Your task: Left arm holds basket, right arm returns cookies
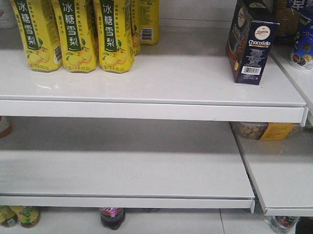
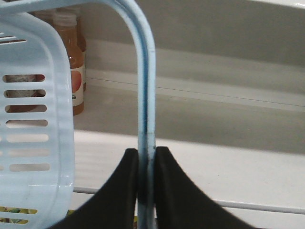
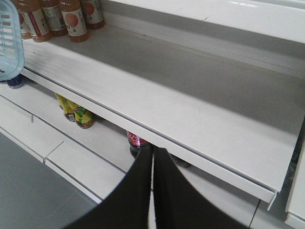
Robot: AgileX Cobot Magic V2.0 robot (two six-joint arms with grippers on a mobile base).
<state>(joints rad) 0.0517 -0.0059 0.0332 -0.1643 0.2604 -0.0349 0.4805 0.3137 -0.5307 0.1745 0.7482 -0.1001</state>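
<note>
The cookies (image 1: pixel 250 42), a dark navy "Chocofello" carton, stand upright on the upper white shelf (image 1: pixel 147 91) at its right end, with no gripper near them. In the left wrist view my left gripper (image 2: pixel 147 155) is shut on the thin arched handle (image 2: pixel 145 86) of the light blue basket (image 2: pixel 33 109), whose slotted side fills the left of that view. A corner of the basket (image 3: pixel 9 40) also shows at the far left of the right wrist view. My right gripper (image 3: pixel 153 152) is shut and holds nothing, hanging in front of the lower shelf edge (image 3: pixel 157 136).
Yellow drink cartons (image 1: pixel 72 32) stand in a row at the upper shelf's left. A blue tub (image 1: pixel 308 45) sits right of the cookies on the neighbouring shelf. Peach juice bottles (image 3: pixel 57 19) line the lower shelf's far left. Dark bottles (image 1: pixel 112 217) stand below.
</note>
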